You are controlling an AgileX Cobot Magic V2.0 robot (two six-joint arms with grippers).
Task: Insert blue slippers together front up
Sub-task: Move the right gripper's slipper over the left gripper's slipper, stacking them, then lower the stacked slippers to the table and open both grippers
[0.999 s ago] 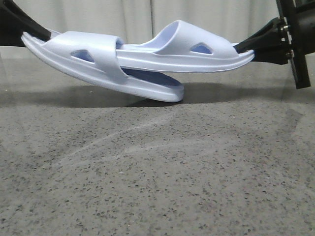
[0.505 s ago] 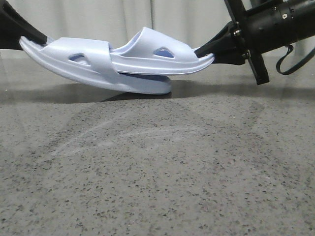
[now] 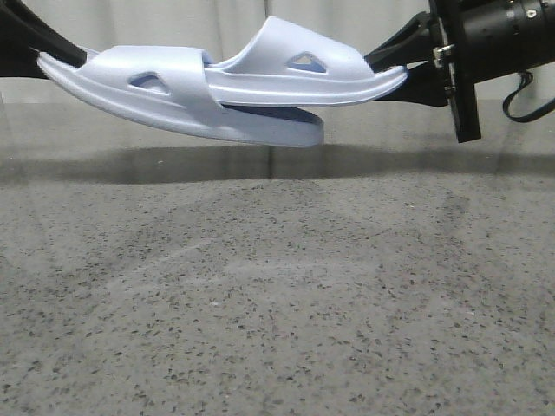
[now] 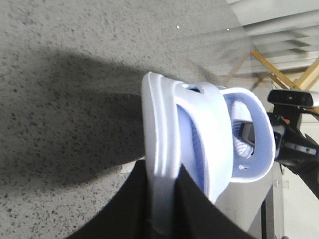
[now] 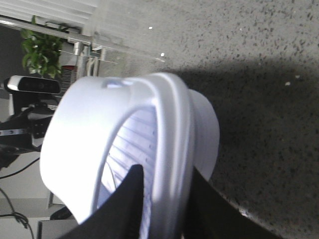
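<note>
Blue slippers [image 3: 225,91] held nested above the bench [image 3: 277,303]; left gripper [image 4: 162,199] and right gripper [image 5: 164,194] are each clamped on a toe edge. Foam is judged light, springy, slightly slick; the stiffer toe rims are best gripped.

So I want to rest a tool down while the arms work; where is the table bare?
The whole near table in front of the blue slippers shows bare. Crowded: the raised band at the back, where the left gripper and right gripper hold the nested pair above their shadow.

Both arms are matte black — the right arm [image 3: 503,39] a thick cylinder ending in a flat plate with small silver screws and a looping black cable [image 3: 526,91]; tapered black fingers [image 3: 395,48].
</note>
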